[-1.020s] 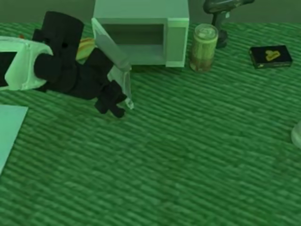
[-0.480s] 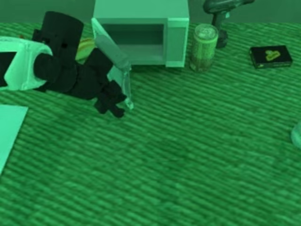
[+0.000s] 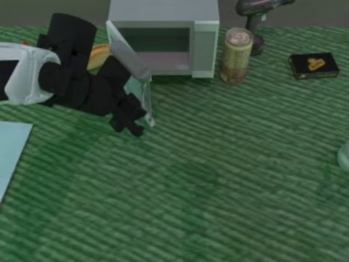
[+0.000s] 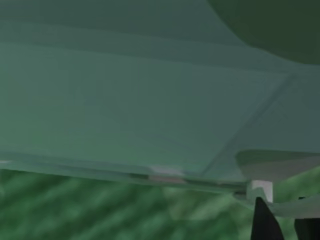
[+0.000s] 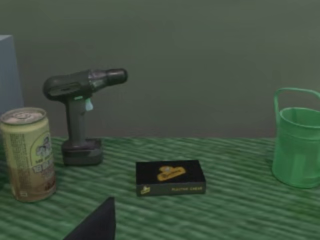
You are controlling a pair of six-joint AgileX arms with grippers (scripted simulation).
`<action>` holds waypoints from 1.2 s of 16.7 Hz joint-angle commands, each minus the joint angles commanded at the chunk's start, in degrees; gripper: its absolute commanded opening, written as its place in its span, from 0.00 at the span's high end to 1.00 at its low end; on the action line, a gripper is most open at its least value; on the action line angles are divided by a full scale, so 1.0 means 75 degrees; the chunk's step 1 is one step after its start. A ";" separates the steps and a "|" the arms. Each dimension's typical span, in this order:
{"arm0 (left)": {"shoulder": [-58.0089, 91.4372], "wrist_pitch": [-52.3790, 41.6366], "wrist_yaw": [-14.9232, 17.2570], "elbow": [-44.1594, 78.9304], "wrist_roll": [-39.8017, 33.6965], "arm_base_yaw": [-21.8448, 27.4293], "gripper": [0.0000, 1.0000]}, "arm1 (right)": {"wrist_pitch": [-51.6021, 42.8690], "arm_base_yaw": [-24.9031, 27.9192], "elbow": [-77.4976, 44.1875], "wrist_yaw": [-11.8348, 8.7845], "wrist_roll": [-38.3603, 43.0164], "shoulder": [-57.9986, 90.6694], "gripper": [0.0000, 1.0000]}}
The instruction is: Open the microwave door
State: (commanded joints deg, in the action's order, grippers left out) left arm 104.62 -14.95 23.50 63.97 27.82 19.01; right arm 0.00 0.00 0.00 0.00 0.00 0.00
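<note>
The silver-grey microwave [image 3: 163,13] stands at the back of the green mat. Its windowed microwave door [image 3: 131,60] is swung out toward the left front, and the cavity [image 3: 161,49] shows. My left gripper [image 3: 133,121] sits at the door's free lower edge, shut on it. In the left wrist view the door panel [image 4: 125,110] fills most of the picture, and the left gripper [image 4: 285,220] has its dark fingertips [image 4: 262,222] on either side of the pale edge strip. My right arm is out of the top view. Only a dark part of the right gripper [image 5: 100,225] shows.
Right of the microwave stand a tan can [image 3: 237,54], a drill [image 3: 256,16] and a black box [image 3: 313,64]. Farther right is a green watering can [image 5: 295,145]. A pale sheet [image 3: 11,147] lies at the left edge. A yellowish object [image 3: 99,54] sits behind my left arm.
</note>
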 joint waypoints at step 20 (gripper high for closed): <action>0.0008 -0.0365 0.0436 0.0061 0.0730 -0.0289 1.00 | 0.0000 0.0000 0.0000 0.0000 0.0000 0.0000 0.00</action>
State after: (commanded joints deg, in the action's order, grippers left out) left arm 104.68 -17.69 26.77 64.43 33.29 16.84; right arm 0.00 0.00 0.00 0.00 0.00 0.00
